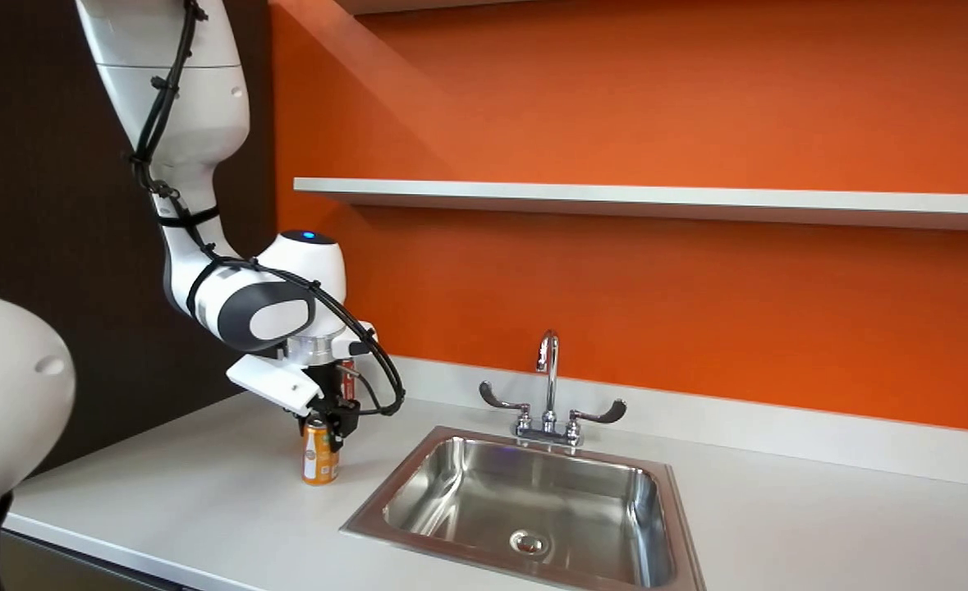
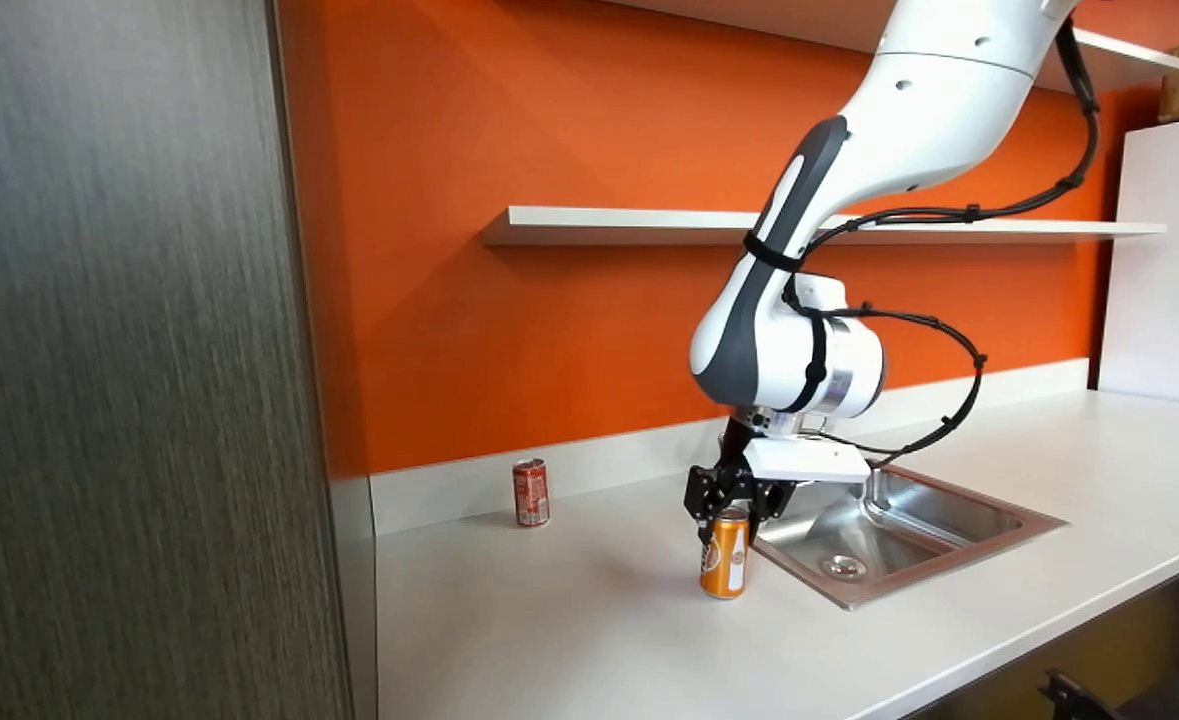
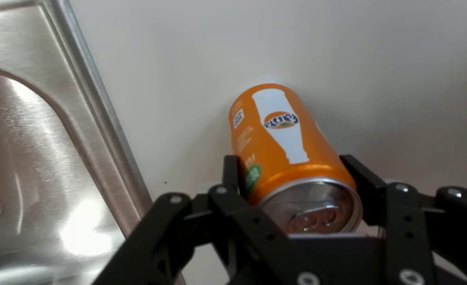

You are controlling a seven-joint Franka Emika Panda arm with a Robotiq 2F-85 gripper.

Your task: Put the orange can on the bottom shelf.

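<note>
The orange can [image 1: 319, 460] stands upright on the countertop beside the sink's left edge; it also shows in an exterior view [image 2: 725, 565] and the wrist view [image 3: 281, 130]. My gripper [image 1: 319, 431] points down over the can's top, also seen in an exterior view [image 2: 729, 530]. In the wrist view the two black fingers of the gripper [image 3: 289, 158] press against opposite sides of the can's upper part. The bottom shelf [image 1: 648, 194] is a long white board on the orange wall, above gripper height; it also shows in an exterior view [image 2: 629, 218], partly behind the arm.
The red-and-white can [image 2: 531, 493] stands near the back wall, mostly hidden behind the gripper in an exterior view [image 1: 348, 384]. The steel sink [image 1: 674, 517] with its faucet [image 1: 551, 377] lies beside the orange can. A dark panel [image 2: 119, 350] and an upper shelf [image 2: 1129, 55] bound the area.
</note>
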